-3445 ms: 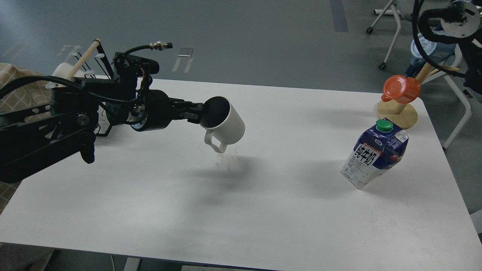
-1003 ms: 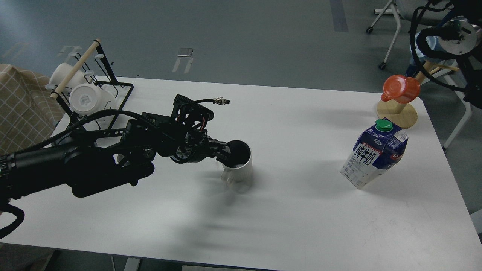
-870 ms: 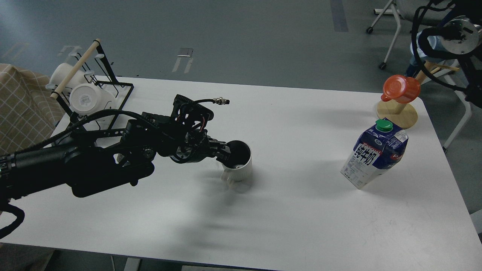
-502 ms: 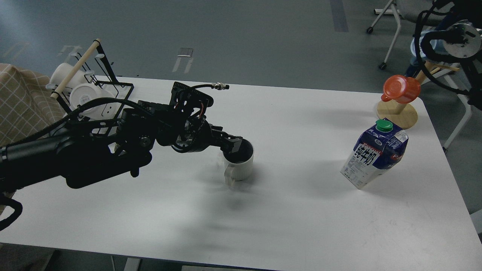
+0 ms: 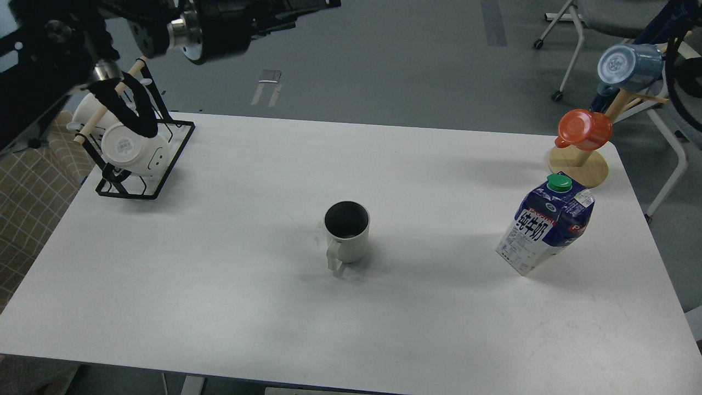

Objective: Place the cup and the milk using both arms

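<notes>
The left arm (image 5: 181,24) is raised high above the far left corner of the white rectangular table (image 5: 219,307), its thick black segments running along the top edge of the view. The left gripper (image 5: 329,3) sits at the very top edge, cut off by the frame; whether its fingers are spread or closed cannot be told. Of the right arm, only a dark curved cable portion (image 5: 683,82) shows at the right edge, and its gripper is out of view.

The white ribbed cylindrical cup (image 5: 347,233) with dark grey interior stands upright near the table centre, free of any contact, its cream angular handle (image 5: 335,262) pointing toward the near edge. The tall dark-blue and white milk carton (image 5: 545,225) with green round screw cap (image 5: 560,182) stands well apart to the right, close to the right edge of the table.

Bare table surface lies between cup and carton, and across the whole near half. A black wire rack (image 5: 145,164) holding smooth white mugs (image 5: 134,149) occupies the far left corner. A wooden stand (image 5: 579,164) at the far right corner, just behind the carton, carries an orange cup (image 5: 584,129) and a blue cup (image 5: 628,65)
</notes>
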Available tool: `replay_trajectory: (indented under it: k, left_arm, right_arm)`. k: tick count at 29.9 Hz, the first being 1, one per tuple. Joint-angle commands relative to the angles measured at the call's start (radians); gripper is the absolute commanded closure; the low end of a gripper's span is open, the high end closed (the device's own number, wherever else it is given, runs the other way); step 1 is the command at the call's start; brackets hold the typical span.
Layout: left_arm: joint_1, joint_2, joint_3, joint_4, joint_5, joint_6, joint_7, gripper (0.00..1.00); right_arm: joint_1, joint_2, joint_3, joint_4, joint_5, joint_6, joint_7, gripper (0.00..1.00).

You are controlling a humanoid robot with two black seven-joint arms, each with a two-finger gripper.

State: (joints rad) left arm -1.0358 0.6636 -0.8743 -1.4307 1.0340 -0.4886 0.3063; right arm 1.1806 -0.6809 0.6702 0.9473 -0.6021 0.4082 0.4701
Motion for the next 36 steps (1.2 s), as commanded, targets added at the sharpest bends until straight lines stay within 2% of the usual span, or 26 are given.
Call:
replay_trajectory:
  k: [1, 3, 5, 6, 8, 9, 10, 12, 14, 15, 18, 19, 20, 22, 24, 28, 31, 36]
  left_arm:
    - [0.051, -0.047, -0.064, 0.070, -0.077, 0.000, -0.007, 0.02]
    - [0.089, -0.076, -0.069, 0.084, -0.120, 0.000, -0.013, 0.02]
    - [0.120, -0.104, -0.068, 0.085, -0.140, 0.025, -0.041, 0.02]
    - [0.140, -0.122, -0.068, 0.087, -0.144, 0.119, -0.076, 0.02]
    - [0.167, -0.144, -0.068, 0.090, -0.146, 0.203, -0.125, 0.02]
    - [0.196, -0.169, -0.068, 0.101, -0.146, 0.273, -0.183, 0.02]
    - [0.212, -0.182, -0.069, 0.102, -0.146, 0.301, -0.211, 0.02]
    - [0.252, -0.217, -0.071, 0.114, -0.146, 0.391, -0.303, 0.02]
    - [0.260, -0.237, -0.071, 0.133, -0.146, 0.432, -0.335, 0.02]
    - [0.263, -0.257, -0.069, 0.153, -0.146, 0.477, -0.361, 0.02]
    - [0.269, -0.311, -0.068, 0.223, -0.138, 0.600, -0.377, 0.02]
    - [0.261, -0.315, -0.063, 0.254, -0.140, 0.614, -0.377, 0.02]
    - [0.254, -0.321, -0.064, 0.315, -0.144, 0.614, -0.378, 0.02]
    - [0.246, -0.325, -0.068, 0.360, -0.144, 0.601, -0.378, 0.02]
    - [0.241, -0.340, -0.064, 0.420, -0.146, 0.573, -0.381, 0.02]
    - [0.249, -0.352, -0.054, 0.437, -0.144, 0.571, -0.383, 0.02]
    - [0.250, -0.354, -0.055, 0.437, -0.144, 0.571, -0.383, 0.02]
    - [0.250, -0.374, -0.052, 0.437, -0.144, 0.571, -0.383, 0.02]
  right_arm:
    - [-0.048, -0.178, -0.026, 0.175, -0.138, -0.031, 0.001, 0.00]
    - [-0.102, -0.277, -0.027, 0.282, -0.230, -0.061, 0.002, 0.00]
    - [-0.154, -0.382, -0.027, 0.382, -0.310, -0.106, 0.004, 0.00]
    - [-0.180, -0.440, -0.027, 0.440, -0.352, -0.138, 0.007, 0.00]
    - [-0.206, -0.492, -0.027, 0.487, -0.387, -0.170, 0.008, 0.00]
    - [-0.223, -0.547, -0.027, 0.520, -0.421, -0.201, 0.013, 0.00]
    - [-0.228, -0.571, -0.029, 0.534, -0.439, -0.216, 0.016, 0.00]
    - [-0.233, -0.640, -0.035, 0.565, -0.523, -0.277, 0.019, 0.00]
    - [-0.234, -0.667, -0.038, 0.571, -0.559, -0.304, 0.019, 0.00]
    - [-0.239, -0.686, -0.049, 0.576, -0.590, -0.325, 0.019, 0.00]
    - [-0.245, -0.721, -0.112, 0.576, -0.662, -0.386, 0.019, 0.00]
    - [-0.249, -0.726, -0.132, 0.574, -0.679, -0.409, 0.019, 0.00]
    - [-0.257, -0.732, -0.176, 0.570, -0.714, -0.464, 0.019, 0.00]
    - [-0.263, -0.741, -0.225, 0.565, -0.748, -0.524, 0.019, 0.00]
    - [-0.279, -0.749, -0.332, 0.559, -0.788, -0.639, 0.019, 0.00]
    - [-0.280, -0.775, -0.452, 0.565, -0.795, -0.758, 0.019, 0.00]
    - [-0.280, -0.804, -0.593, 0.574, -0.815, -0.897, 0.019, 0.00]
    - [-0.280, -0.813, -0.761, 0.567, -0.884, -0.897, 0.019, 0.00]
